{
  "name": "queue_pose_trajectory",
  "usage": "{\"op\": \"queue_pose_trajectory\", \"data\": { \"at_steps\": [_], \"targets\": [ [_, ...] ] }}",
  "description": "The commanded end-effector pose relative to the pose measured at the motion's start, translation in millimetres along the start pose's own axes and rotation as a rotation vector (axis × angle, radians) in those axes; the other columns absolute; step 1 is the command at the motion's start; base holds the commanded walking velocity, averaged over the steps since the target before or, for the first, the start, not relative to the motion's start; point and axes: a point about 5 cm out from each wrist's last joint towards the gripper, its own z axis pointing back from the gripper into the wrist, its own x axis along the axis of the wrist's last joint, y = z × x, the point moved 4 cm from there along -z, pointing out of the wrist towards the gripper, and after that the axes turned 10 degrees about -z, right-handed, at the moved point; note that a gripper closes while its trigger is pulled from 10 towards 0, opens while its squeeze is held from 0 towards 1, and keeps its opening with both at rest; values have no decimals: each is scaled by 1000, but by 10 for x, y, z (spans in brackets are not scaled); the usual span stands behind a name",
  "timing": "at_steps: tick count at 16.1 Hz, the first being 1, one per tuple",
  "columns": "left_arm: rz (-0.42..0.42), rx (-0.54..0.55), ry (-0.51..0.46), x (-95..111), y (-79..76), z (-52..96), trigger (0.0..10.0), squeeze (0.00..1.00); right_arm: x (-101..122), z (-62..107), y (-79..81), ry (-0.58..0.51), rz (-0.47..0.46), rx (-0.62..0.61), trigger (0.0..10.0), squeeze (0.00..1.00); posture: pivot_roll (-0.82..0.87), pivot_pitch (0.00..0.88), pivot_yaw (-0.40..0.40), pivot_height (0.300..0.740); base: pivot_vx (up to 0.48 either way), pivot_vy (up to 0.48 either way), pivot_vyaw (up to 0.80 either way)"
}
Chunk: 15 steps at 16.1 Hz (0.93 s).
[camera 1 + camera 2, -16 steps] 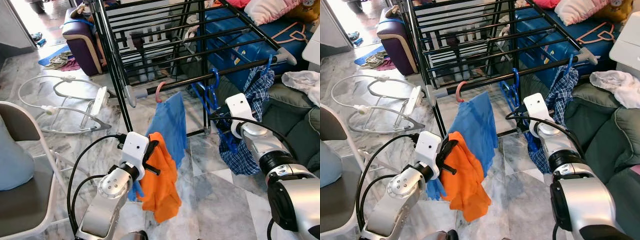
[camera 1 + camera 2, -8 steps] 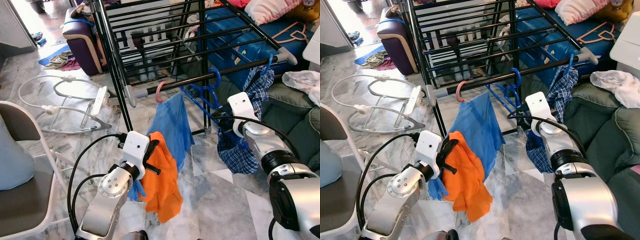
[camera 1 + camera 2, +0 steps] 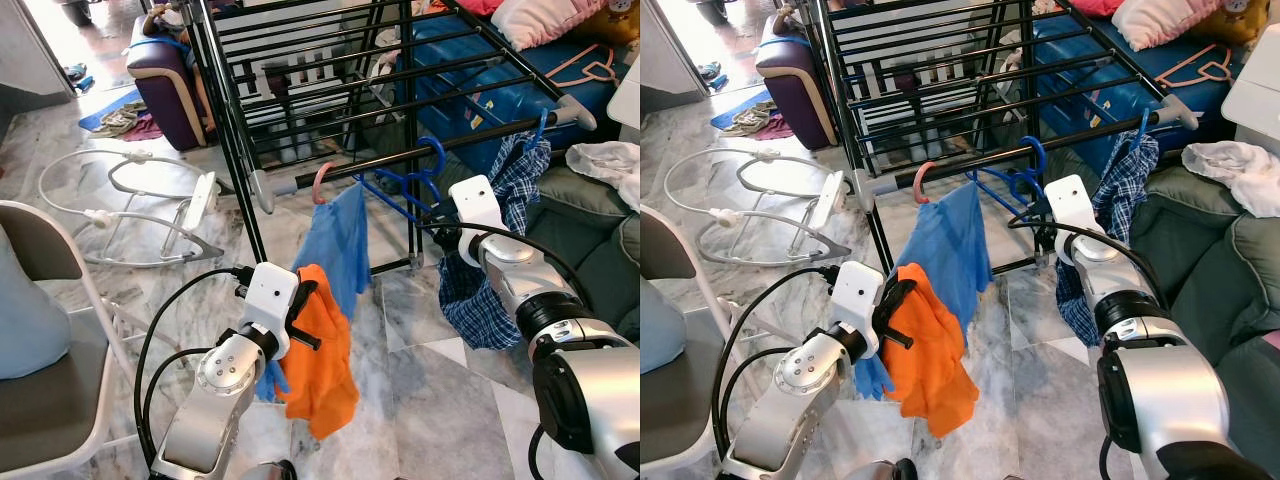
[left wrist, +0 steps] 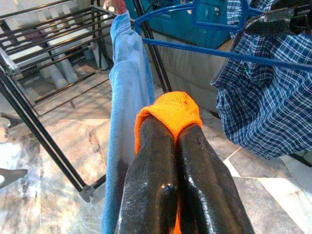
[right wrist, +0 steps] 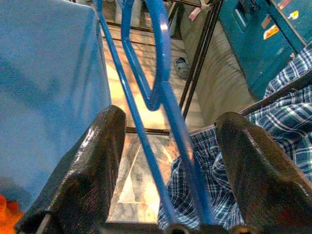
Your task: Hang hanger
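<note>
A blue wire hanger (image 3: 412, 188) hangs by its hook on the front bar of the black drying rack (image 3: 390, 160). My right gripper (image 5: 170, 122) is open, and the hanger's blue wires (image 5: 161, 92) run between its spread fingers (image 5: 97, 156); in the left eye view this gripper (image 3: 442, 236) is just below the bar, beside a plaid cloth (image 3: 500, 260). Left of the blue hanger, a pink hanger hook (image 3: 320, 182) carries a blue cloth (image 3: 335, 245). My left gripper (image 4: 174, 129) is shut on an orange cloth (image 3: 322, 350), held low in front of the rack.
A blue suitcase (image 3: 500, 70) and a green sofa (image 3: 590, 250) stand behind and to the right of the rack. A white chair (image 3: 50, 330) is at the left, a white baby-seat frame (image 3: 130, 215) lies on the marble floor, and a purple seat (image 3: 165, 85) is farther back.
The blue hanger has swung from hanging nearly edge-on to spreading leftward under the bar. My right gripper has moved slightly up and toward the rack. The left arm has stayed in place.
</note>
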Motion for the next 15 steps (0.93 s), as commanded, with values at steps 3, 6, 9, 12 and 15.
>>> {"op": "queue_pose_trajectory", "data": {
  "at_steps": [3,6,9,12,15],
  "targets": [
    [-19,-5,7,1,8,-7,10000,0,-2,7,-24,3,-5,9,0,0,-93,78,71,740,0,0,0],
    [-20,-7,11,-5,5,-7,10000,0,-27,12,-39,9,-3,5,0,0,-92,79,73,740,0,0,0],
    [-24,-8,16,-11,4,-4,10000,0,-47,10,-23,13,-6,7,0,0,-92,79,73,740,0,0,0],
    [-29,-8,17,-11,6,-5,10000,0,-67,9,-8,18,-12,10,0,0,-92,79,73,740,0,0,0],
    [-36,-10,18,-11,6,-5,10000,0,-79,6,6,19,-38,12,0,0,-87,75,75,740,0,0,0]
  ]
}}
